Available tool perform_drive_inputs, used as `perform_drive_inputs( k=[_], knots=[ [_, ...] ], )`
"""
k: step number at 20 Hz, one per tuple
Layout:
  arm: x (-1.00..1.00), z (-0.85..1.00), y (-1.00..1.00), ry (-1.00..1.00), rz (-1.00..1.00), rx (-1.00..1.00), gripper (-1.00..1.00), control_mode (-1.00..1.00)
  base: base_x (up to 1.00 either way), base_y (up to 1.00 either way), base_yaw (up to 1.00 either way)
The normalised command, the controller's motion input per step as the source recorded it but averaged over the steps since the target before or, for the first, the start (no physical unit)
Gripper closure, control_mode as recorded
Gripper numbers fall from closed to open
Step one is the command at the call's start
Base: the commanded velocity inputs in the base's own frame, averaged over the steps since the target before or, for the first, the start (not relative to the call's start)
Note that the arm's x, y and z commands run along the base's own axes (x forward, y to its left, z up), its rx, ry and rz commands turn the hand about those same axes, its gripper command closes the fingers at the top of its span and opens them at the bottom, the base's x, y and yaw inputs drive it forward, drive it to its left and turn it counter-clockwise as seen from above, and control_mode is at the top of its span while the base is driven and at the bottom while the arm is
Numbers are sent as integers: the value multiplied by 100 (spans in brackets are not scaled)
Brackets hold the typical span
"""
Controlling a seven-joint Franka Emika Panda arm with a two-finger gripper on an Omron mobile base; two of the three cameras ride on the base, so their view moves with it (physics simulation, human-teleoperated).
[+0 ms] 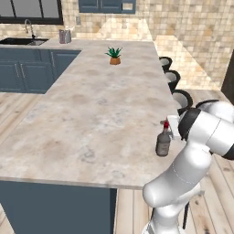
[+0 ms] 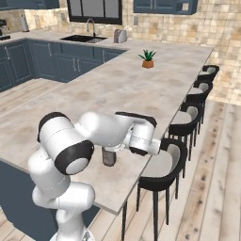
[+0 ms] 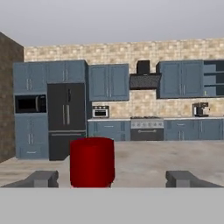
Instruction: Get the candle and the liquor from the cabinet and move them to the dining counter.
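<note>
A: Where do we find the bottle [image 1: 163, 142]?

B: We see it standing upright on the counter [image 1: 96, 114], lower right of the left base view, close to the counter's right edge and just beside the arm's wrist. In the right base view it sits half hidden under the forearm, lower centre. In the hand view its red cap [image 3: 92, 162] rises left of centre.

A: And the claw [image 3: 112, 179]?

B: Its two dark fingertips [image 3: 42, 178] stand spread wide at the bottom of the hand view, one to each side of the cap and touching neither. We judge that nothing is pinched.

A: How would we expect the bottle to handle?

B: As glass: stiff, smooth, rather slippery and breakable, with its weight low in the body. We would take it around the neck just under the cap, or at the shoulder, and keep it upright.

A: And the candle?

B: We cannot place it here.
</note>
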Motion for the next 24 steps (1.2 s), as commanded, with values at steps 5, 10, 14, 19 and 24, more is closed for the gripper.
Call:
perform_drive_inputs(
  k=[5,10,14,19,24],
  knots=[
    [-22,45,0,-6,0,0,-100,-100,0,0,0],
    [-38,51,7,-9,0,0,-100,-100,0,0,0],
    [-53,60,28,-11,0,0,-100,-100,0,0,0],
    [-59,72,44,-6,0,-3,-100,-100,0,0,0],
    [-62,76,54,-2,0,-5,-100,-100,0,0,0]
  ],
)
